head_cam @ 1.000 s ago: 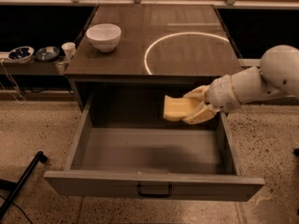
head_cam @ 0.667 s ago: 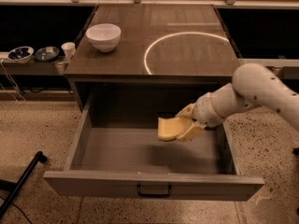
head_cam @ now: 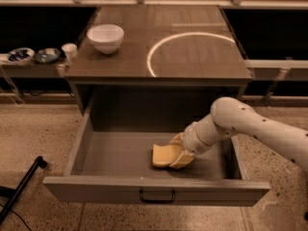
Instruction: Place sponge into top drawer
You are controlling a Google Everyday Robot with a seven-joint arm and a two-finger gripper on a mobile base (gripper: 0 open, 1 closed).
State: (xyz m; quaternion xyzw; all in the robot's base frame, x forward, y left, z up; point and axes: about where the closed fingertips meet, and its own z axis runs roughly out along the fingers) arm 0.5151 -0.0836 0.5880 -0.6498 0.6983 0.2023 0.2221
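Note:
The top drawer (head_cam: 154, 190) is pulled wide open, with its flat front panel and dark handle (head_cam: 157, 196) toward me. The yellow sponge (head_cam: 164, 155) is low inside the drawer, at or just above its floor, a little right of centre. My gripper (head_cam: 179, 154) reaches down into the drawer from the right on a white arm (head_cam: 250, 129), and its tan fingers (head_cam: 182, 159) are opening at the sponge's right side.
A white bowl (head_cam: 105, 37) stands on the cabinet top (head_cam: 120, 61) at the back left, beside a white ring mark (head_cam: 192, 52). A side shelf at the left holds small dishes (head_cam: 33, 55) and a cup (head_cam: 70, 50). A black leg (head_cam: 21, 189) lies on the floor at the lower left.
My gripper has carried the sponge from above the drawer's right side down and leftward into the drawer, close to its floor.

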